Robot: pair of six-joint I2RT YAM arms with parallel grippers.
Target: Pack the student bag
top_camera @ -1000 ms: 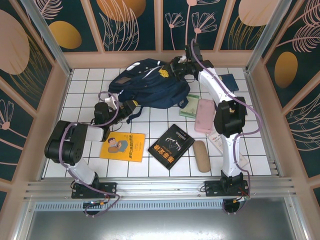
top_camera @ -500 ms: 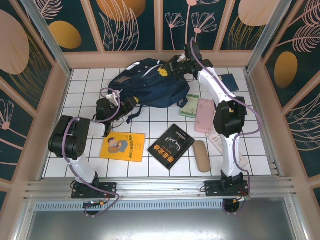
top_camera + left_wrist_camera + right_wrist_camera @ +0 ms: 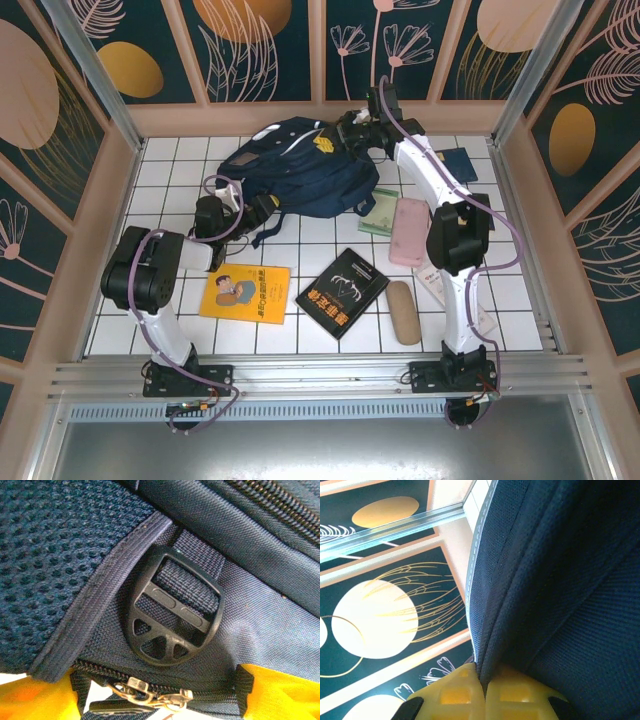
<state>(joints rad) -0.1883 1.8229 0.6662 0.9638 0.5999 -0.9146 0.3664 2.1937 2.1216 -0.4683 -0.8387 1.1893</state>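
Though slumped, navy student bag (image 3: 295, 172): right end effector (image 3: 484, 679) clenched on it, left end effector (image 3: 158, 698) released.

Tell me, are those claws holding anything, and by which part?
The right gripper pinches the student bag by a folded fabric edge at its far right end. The left gripper sits open around the bag's zipper pull, gripping nothing.

Navy student bag (image 3: 295, 172), slumped (white stripes, dark straps) at the table's far middle
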